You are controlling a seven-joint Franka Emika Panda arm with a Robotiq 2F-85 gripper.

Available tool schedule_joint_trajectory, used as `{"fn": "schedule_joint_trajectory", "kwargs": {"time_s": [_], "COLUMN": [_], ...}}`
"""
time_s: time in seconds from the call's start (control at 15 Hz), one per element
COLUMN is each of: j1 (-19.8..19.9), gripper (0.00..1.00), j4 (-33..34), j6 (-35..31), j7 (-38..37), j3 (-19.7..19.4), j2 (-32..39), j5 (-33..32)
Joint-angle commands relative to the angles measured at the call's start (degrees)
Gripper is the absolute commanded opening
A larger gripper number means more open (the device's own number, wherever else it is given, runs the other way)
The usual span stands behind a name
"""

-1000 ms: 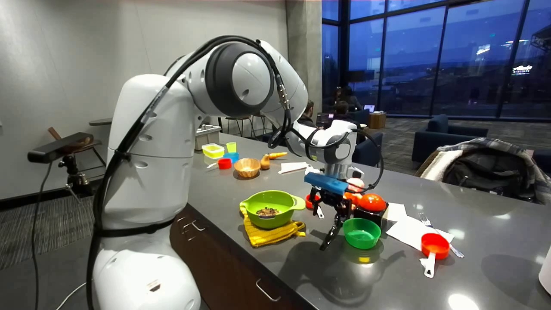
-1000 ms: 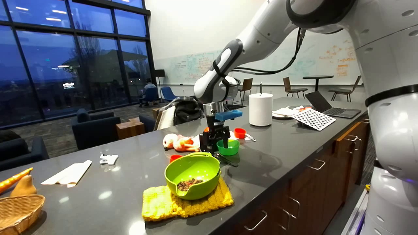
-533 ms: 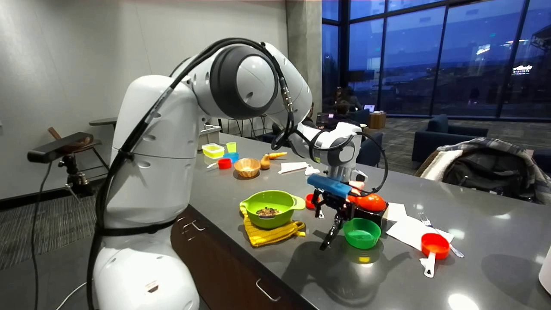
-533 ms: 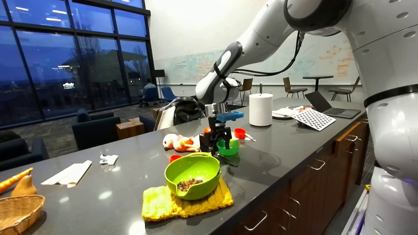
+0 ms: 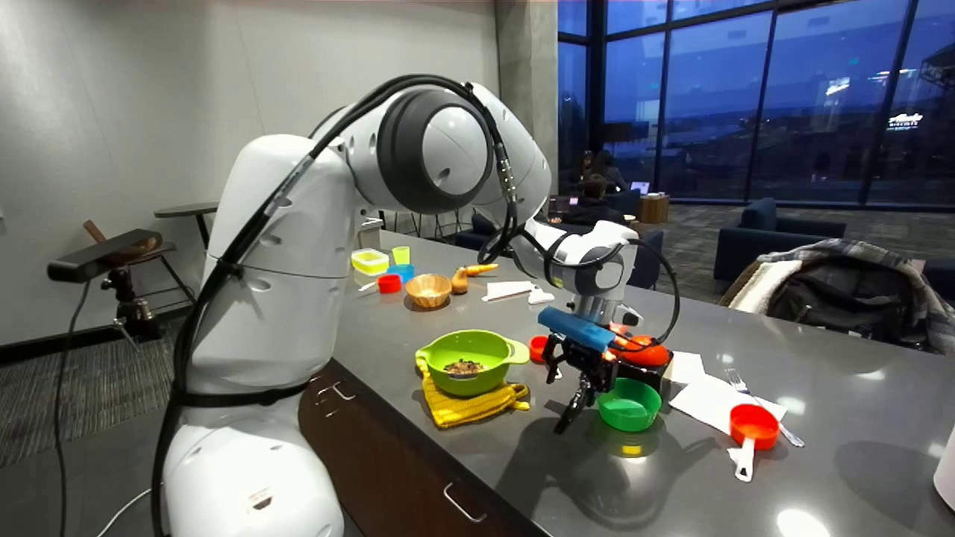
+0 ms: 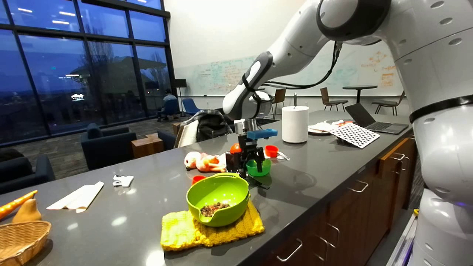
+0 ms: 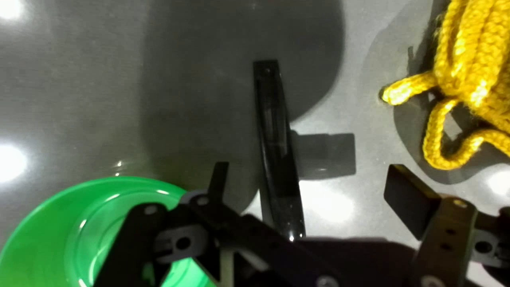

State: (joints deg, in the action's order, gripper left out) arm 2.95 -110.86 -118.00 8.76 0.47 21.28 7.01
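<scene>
Tall, dark-framed windows (image 5: pixel 716 112) show a dim blue sky (image 6: pixel 48 51). A whiteboard (image 6: pixel 229 74) with coloured writing lines the pale wall (image 6: pixel 229 29); a dark armchair (image 6: pixel 107 147) stands on grey carpet (image 6: pixel 68 159).

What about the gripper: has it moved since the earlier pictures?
Yes. In an exterior view, the gripper has come lower and slightly away from the lime-green bowl, which stayed put.

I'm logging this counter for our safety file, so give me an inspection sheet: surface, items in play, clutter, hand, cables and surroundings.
Surface: grey counter, glossy and reflective.
Items in play: black handle lies below the hand, ungripped; green cup beside it.
Clutter: lime bowl of dark bits on a yellow cloth; red cup, white paper.
Hand: open, holding nothing.
Cables: black cable strapped along the arm.
Surroundings: large windows, seated person, dark armchair.
</scene>
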Motion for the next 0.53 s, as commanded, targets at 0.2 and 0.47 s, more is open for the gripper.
{"fn": "schedule_joint_trajectory", "kwargs": {"time_s": [0.2, 0.47], "j1": [1.63, 1.26], "gripper": [1.00, 1.00], "j4": [1.70, 1.37], "j6": [2.45, 1.19], "j7": [2.24, 1.27], "j3": [0.26, -0.61], "j2": [2.15, 3.60], "j5": [1.72, -0.62]}}
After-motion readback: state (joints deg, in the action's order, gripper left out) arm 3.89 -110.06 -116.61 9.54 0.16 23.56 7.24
